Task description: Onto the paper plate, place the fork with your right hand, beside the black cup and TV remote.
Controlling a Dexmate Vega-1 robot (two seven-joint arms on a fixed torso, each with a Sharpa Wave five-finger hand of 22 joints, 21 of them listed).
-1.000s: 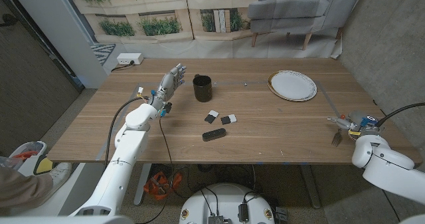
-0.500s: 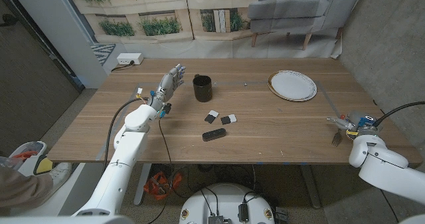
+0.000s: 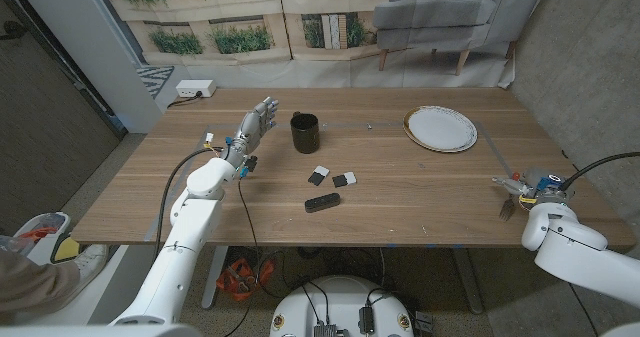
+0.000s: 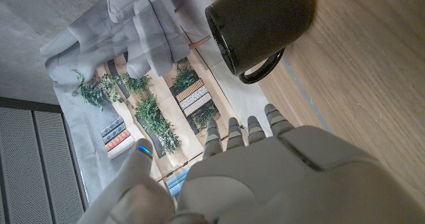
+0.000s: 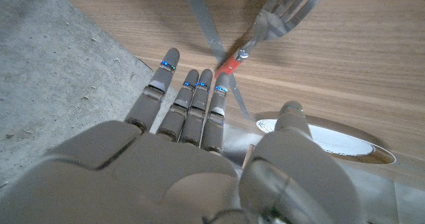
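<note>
While the left hand [image 3: 258, 120] stands raised over the far left part of the wooden table [image 3: 400, 192], its fingers straight and apart and holding nothing, the right hand [image 3: 527, 183] sits near the table's right edge, likewise empty. In the right wrist view the right hand [image 5: 192, 151] shows its fingers [image 5: 188, 104] extended side by side, with the thumb set off to one side; the fingertips lie near the fork [image 5: 279, 18] but do not touch it. The fork lies flat on the bare wood, its metal tines wide and its handle carrying a red band, beside a strip of grey tape [image 5: 206, 31] stuck to the tabletop. In the head view the fork [image 3: 506, 208] shows as a small grey shape just in front of the right hand, near the table's front right corner. The paper plate [image 3: 440, 129], white with a darker rim, rests at the far right of the table, well apart from the fork, and nothing lies on it. The black cup [image 3: 305, 133] stands upright just beside the left hand; in the left wrist view the cup [image 4: 262, 24] shows its handle and open mouth beyond the left hand [image 4: 265, 177]. The TV remote [image 3: 322, 203], dark and oblong, lies near the table's middle, with two small black-and-white objects [image 3: 331, 177] between it and the cup.
</note>
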